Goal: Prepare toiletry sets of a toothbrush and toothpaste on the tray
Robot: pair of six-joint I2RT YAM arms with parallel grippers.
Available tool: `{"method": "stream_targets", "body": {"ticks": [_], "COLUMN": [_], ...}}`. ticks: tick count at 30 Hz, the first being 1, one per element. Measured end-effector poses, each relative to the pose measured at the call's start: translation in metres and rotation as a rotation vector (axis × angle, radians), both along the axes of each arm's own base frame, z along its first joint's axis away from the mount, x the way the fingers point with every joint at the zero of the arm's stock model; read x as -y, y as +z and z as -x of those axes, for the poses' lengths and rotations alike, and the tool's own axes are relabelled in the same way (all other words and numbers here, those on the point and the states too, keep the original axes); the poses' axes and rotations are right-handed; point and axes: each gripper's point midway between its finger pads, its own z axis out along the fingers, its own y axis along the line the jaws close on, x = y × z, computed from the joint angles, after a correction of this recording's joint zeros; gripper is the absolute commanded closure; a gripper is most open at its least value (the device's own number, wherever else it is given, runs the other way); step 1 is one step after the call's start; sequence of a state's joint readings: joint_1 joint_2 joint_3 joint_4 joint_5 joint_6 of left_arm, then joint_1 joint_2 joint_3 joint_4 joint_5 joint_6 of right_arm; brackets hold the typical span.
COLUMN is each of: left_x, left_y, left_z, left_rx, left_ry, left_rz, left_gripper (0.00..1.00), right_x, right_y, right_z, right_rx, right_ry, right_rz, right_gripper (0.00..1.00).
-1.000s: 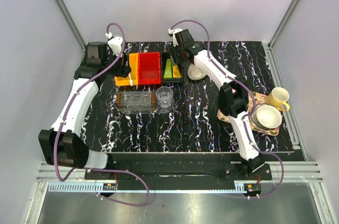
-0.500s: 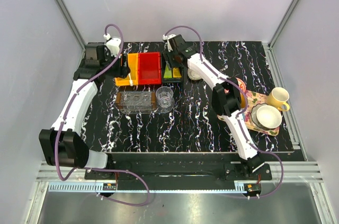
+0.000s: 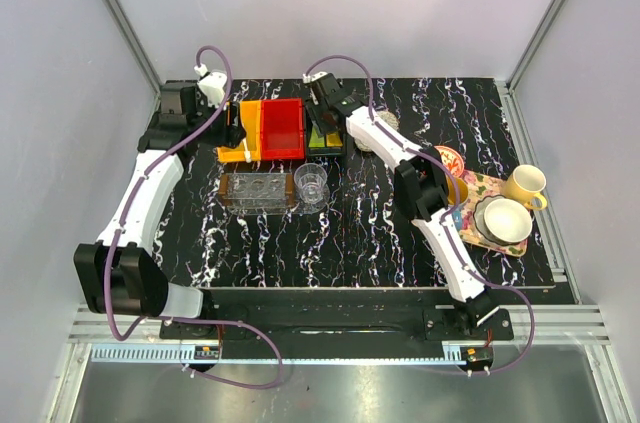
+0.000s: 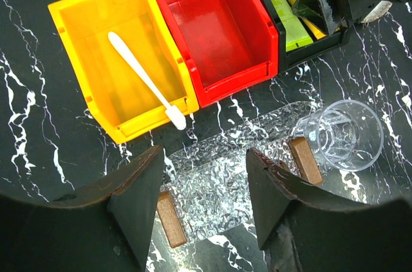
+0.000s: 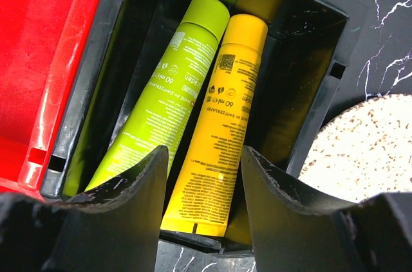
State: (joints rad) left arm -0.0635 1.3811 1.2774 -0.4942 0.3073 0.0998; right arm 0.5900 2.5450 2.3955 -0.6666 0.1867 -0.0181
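Swinging left off the speckled disc (image 5: 367, 150), the right gripper (image 5: 203, 153) now hangs over the black bin (image 5: 309, 85), one o'clock from the tray (image 4: 219, 182). Its jaws are wide and empty above the green tube (image 5: 161, 92) and yellow tube (image 5: 225, 117) of toothpaste, so a pick looks imminent. The left gripper (image 4: 203, 156), also open and empty, hovers near the toothbrush (image 4: 145, 79) in the yellow bin (image 4: 71, 47), eleven o'clock.

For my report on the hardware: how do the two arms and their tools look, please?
The left arm and right arm have white shells, black joints and black bases. A purple cable runs along each. The left tool and right tool have black wedge-shaped fingers.
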Motion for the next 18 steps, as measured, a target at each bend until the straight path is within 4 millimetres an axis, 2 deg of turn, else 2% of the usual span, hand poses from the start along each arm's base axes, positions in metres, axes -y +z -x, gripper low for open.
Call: {"method": "stream_targets", "body": {"ticks": [5,18], "left_x": [-0.0005,-0.0038], "left_y": [-0.0067,-0.0077], "left_z": [0.0021,0.0009], "left_rx": [-0.015,-0.011], "left_ry": [-0.004,-0.005], "left_rz": [0.006,0.02], "left_gripper": [0.42,0.42], "right_x": [0.0003,0.0052], "right_y": [-0.0045,-0.003], "right_z": [0.001,-0.001], "right_rx": [0.01,0.033], "right_ry": [-0.014,-0.035], "right_rz": [0.033,0.07], "right_gripper": [0.47,0.5]}}
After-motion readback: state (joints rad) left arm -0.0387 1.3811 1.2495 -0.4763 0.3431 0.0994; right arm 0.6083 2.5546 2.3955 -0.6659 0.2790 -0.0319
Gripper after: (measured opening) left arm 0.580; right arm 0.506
